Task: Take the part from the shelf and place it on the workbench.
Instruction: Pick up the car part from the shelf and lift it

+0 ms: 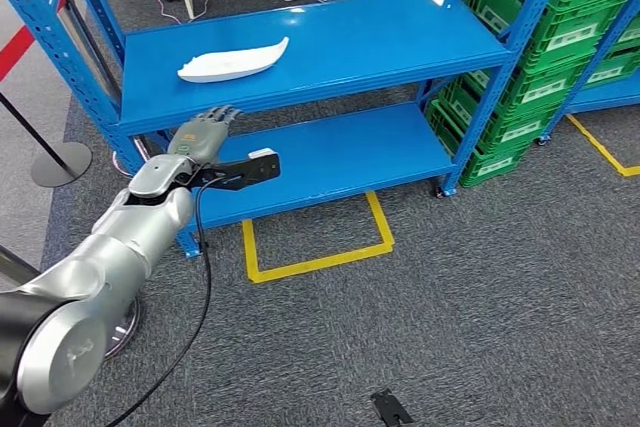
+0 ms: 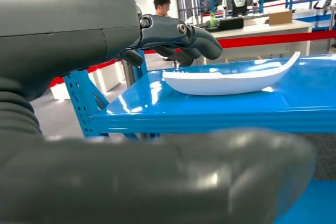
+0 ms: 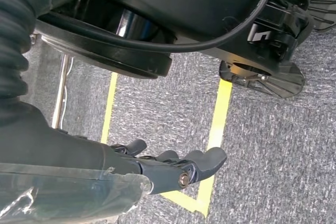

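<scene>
Head view: white part (image 1: pixel 232 62) lies on the upper blue shelf (image 1: pixel 362 47) near its front-left corner. Left hand (image 1: pixel 202 137) hovers before that edge, fingers (image 2: pixel 186 35) released; right hand (image 3: pixel 170 169) holds nothing, fingers spread.

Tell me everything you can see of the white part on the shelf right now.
The white part is a long, shallow, boat-shaped shell, smooth and plastic-looking, with one end tapering to an upturned point. It lies flat, hollow side up, on the upper blue shelf, towards its left end and near the front edge. Nothing touches it but the shelf. The left hand hovers short of it, at the shelf's front edge, fingers extended.
</scene>
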You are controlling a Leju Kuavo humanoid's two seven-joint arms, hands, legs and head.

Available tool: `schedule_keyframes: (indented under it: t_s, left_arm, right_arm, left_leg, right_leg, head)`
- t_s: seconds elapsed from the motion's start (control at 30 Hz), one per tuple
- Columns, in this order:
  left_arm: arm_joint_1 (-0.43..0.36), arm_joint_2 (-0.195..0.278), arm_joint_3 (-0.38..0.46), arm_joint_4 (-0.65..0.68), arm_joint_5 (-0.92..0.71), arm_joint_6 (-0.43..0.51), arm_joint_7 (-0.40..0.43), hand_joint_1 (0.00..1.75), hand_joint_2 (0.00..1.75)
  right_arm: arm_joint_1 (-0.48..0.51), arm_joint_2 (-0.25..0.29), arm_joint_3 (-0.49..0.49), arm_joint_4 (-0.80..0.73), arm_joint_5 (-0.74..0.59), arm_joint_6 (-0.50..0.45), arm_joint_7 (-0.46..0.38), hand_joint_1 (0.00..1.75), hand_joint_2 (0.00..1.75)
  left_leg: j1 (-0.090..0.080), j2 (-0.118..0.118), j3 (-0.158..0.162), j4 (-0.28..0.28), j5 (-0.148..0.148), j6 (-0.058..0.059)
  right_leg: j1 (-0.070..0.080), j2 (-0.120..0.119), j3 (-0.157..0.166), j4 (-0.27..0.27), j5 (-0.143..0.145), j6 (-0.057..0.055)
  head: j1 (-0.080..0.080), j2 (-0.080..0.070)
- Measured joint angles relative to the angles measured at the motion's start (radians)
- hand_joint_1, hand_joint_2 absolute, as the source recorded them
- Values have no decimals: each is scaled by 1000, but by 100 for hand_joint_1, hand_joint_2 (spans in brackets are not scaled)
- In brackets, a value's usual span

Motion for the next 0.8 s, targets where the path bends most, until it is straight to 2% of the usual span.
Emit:
schedule_keyframes:
  t_s: [0.2, 0.27, 0.3, 0.33, 0.4, 0.43, 0.47, 0.5, 0.57, 0.6, 0.63, 0.67, 0.73, 0.8]
  left_arm:
    - [-3, 2, -4, 0, -2, -4, 2, 0, 0]
    - [-7, 1, -7, 0, -2, -5, 2, 0, 0]
    - [-11, 1, -9, 0, -2, -5, 2, 0, 0]
    - [-13, 0, -10, 0, -2, -5, 2, 0, 0]
    - [-15, -1, -14, 0, -2, -6, 2, 0, 0]
    - [-13, -1, -16, 0, -2, -6, 2, 0, 0]
    - [-11, -1, -17, 0, -2, -7, 2, 0, 0]
    - [-9, -2, -18, 0, -2, -7, 2, 0, 0]
    - [-8, -2, -19, 0, -2, -7, 2, 0, 0]
    - [-9, -2, -19, 1, -2, -7, 2, 0, 0]
    - [-10, -2, -20, 1, -2, -8, 3, 0, 0]
    - [-11, -1, -20, 1, -2, -8, 3, 0, 0]
    - [-11, -1, -20, 1, -2, -9, 4, 0, 0]
    - [-12, -2, -20, 2, -2, -9, 4, 0, 0]
  right_arm:
    - [0, 0, 0, 0, 0, -1, 0, 0, 175]
    - [-2, 1, 0, 0, 0, -2, 0, 0, 175]
    - [-2, 1, 0, 0, -1, -2, 0, 0, 175]
    - [-3, 2, 0, 0, -1, -2, 0, 0, 175]
    - [-2, 2, 0, 0, -1, -2, 0, 0, 175]
    - [-1, 2, 0, 0, -2, -2, -1, 0, 175]
    - [-1, 2, 0, 0, -2, -2, -1, 0, 175]
    - [-2, 2, -1, 0, -3, -3, -1, 0, 175]
    - [-2, 2, -1, 0, -3, -3, -2, 0, 175]
    - [0, 3, -1, 1, -3, -3, -2, 0, 175]
    - [1, 3, -1, 2, -3, -3, -2, 0, 175]
    - [1, 4, -1, 2, -3, -3, -1, 0, 175]
    - [1, 5, -1, 3, -3, -3, -1, 0, 175]
    - [2, 5, -1, 3, -3, -3, -1, 0, 175]
  left_leg:
    - [-10, 0, -2, 0, -2, 13]
    - [-7, 1, 4, -11, 3, 22]
    - [-4, 2, 7, -18, 5, 27]
    - [0, 2, 11, -24, 6, 31]
    - [1, 3, 13, -26, 4, 34]
    - [2, 3, 15, -26, 2, 34]
    - [3, 2, 17, -25, -1, 32]
    - [5, 2, 21, -25, -5, 29]
    - [11, 1, 31, -18, -19, 15]
    - [12, 0, 34, -11, -28, 6]
    - [12, -1, 33, -4, -34, -2]
    - [10, -2, 30, 0, -37, -8]
    - [9, -3, 25, 3, -38, -14]
    - [11, 0, 18, 19, -51, -21]
  right_leg:
    - [-10, 0, 0, -4, 1, 12]
    - [-11, -1, -2, -4, -2, 19]
    - [-10, -2, -12, 14, -12, 21]
    - [-10, -3, -35, 55, -31, 23]
    - [-10, -4, -113, 191, -80, 27]
    - [-12, -4, -153, 252, -93, 29]
    - [-13, -4, -180, 283, -88, 32]
    - [-15, -5, -188, 276, -62, 35]
    - [-21, -7, -153, 162, 26, 43]
    - [-23, -7, -127, 102, 55, 47]
    - [-24, -7, -108, 59, 68, 45]
    - [-24, -5, -100, 40, 66, 40]
    - [-22, -1, -102, 39, 53, 20]
    - [-22, 1, -101, 40, 47, 7]
  head:
    - [0, 0]
    - [0, 0]
    - [1, 0]
    - [3, 0]
    - [6, 0]
    - [7, 0]
    - [7, 0]
    - [8, 0]
    - [8, 0]
    - [11, 0]
    - [13, 0]
    - [13, 0]
    - [8, 0]
    - [3, 0]
